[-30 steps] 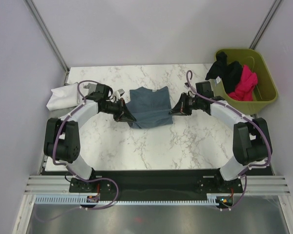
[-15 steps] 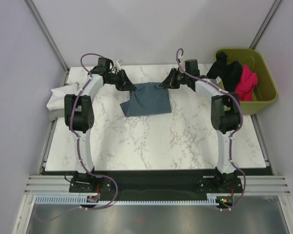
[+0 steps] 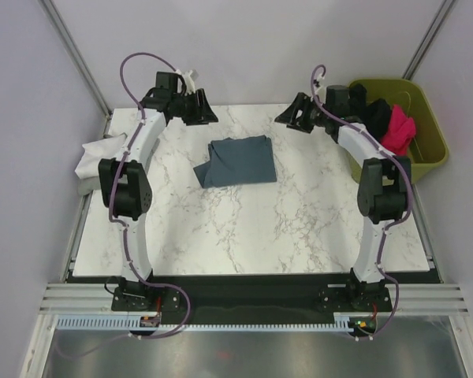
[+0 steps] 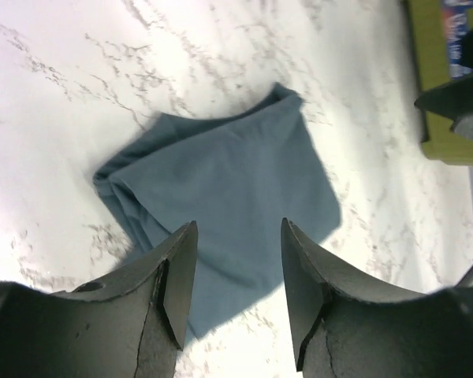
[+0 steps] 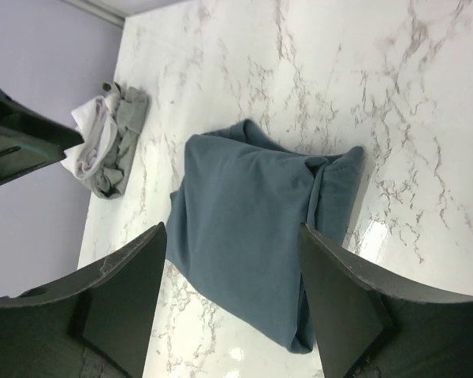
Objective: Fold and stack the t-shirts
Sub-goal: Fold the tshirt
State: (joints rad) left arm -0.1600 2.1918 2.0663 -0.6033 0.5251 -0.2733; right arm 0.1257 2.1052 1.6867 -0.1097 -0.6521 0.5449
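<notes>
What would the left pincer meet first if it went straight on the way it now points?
Probably the folded blue-grey t-shirt, which lies on the table straight ahead of the open left pincer; nothing else shows between.

You're looking down past the right gripper [image 5: 232,227], whose two dark fingers [image 5: 118,299] stand well apart with nothing between them. Below them a blue-grey shirt [image 5: 252,197] lies folded on the marble table [image 5: 378,94], free of the fingers, with a flat folded layer showing along its right edge. At the table's left edge, beside the lilac wall [image 5: 39,71], sits a crumpled white and grey cloth [image 5: 110,142]. A dark part of the other arm [image 5: 16,142] juts in from the left.
</notes>
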